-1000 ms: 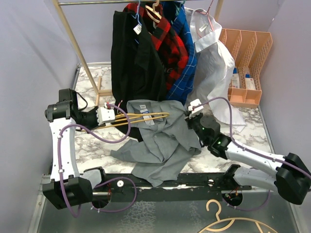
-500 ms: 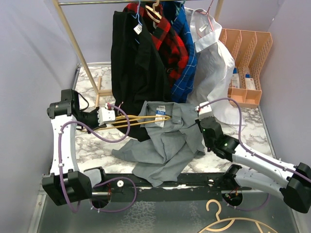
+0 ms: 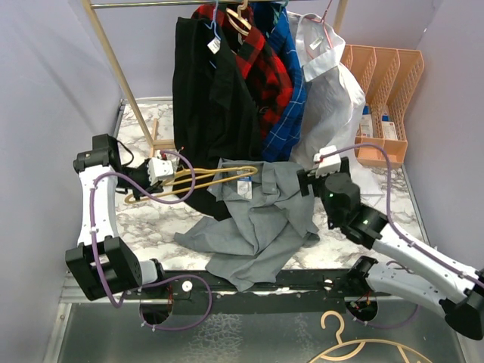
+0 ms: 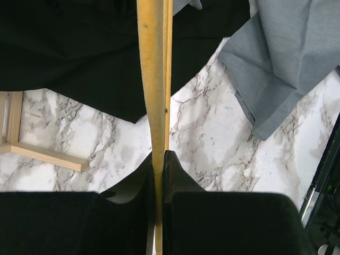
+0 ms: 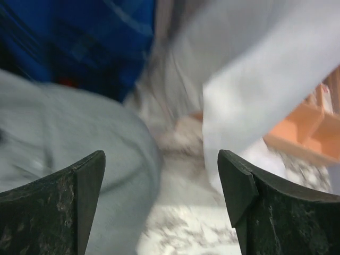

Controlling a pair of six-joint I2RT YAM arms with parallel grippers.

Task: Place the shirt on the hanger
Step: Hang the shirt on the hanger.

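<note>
From the top camera, my left arm (image 3: 94, 219) rises from its base at 7 o'clock and elbows out toward the wall at 9 o'clock. Its wrist turns inward, so the left gripper (image 3: 172, 179) points toward 3 o'clock across the marble table (image 3: 144, 227). It is clamped tight on the hanger (image 3: 219, 178), which lies nearly level. One shoulder end of the hanger is at 8 o'clock of the gripper and its far end is above the shirt near the collar. The shirt is heaped at the centre of the table. Its collar end lies under the hanger and its lower part trails toward 6 o'clock over the near rail.

My right arm (image 3: 393, 242) stretches from 5 o'clock toward the centre. The right gripper (image 3: 302, 182) sits at 3 o'clock of the shirt's shoulder; from above I cannot tell whether it touches the cloth.

The left wrist camera gives me what the top view hides. Both fingers (image 4: 180, 183) are pinched flat on the hanger's two thin bars, which run toward 12 o'clock over the black garment (image 4: 79, 53). A grey sleeve end lies at 2 o'clock on the marble.

The right wrist camera is blurred. Its fingers (image 5: 53, 207) stand wide apart with nothing between them. The grey shirt is at 9 o'clock, the white shirt (image 5: 265, 69) at 1 o'clock and an orange organiser (image 5: 303, 127) at 3 o'clock.
</note>
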